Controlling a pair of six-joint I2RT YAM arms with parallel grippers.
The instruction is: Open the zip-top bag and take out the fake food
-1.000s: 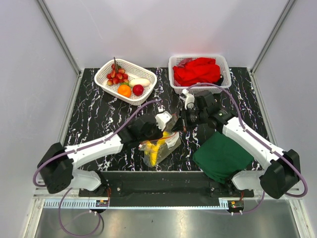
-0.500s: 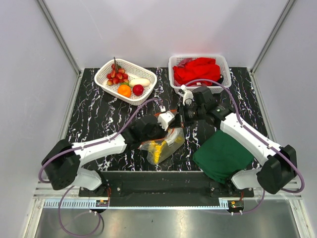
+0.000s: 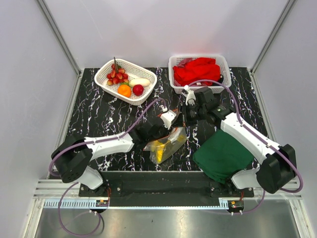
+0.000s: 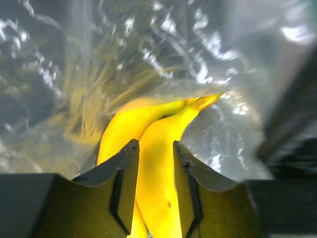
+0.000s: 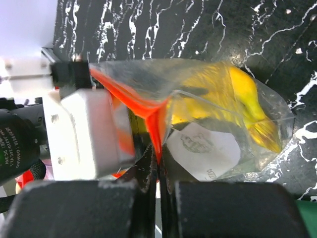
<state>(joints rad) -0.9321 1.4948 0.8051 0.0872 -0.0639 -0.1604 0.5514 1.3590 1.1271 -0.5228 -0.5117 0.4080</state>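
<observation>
Zip-top bag [image 3: 167, 145] lies directly ahead of my right end effector [image 5: 158, 168], which is clamped together on its orange zip strip [image 5: 143, 106]. My left end effector [image 4: 153, 168] stands apart, straddling the bananas [image 4: 148, 124]. Risks: the strip slipping free; closing on film instead of fruit

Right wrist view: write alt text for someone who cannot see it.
The right end effector pinches the orange-red zip strip of a clear zip-top bag holding yellow bananas, with the black marbled table behind. The left arm's white wrist sits at the bag's left edge.
</observation>
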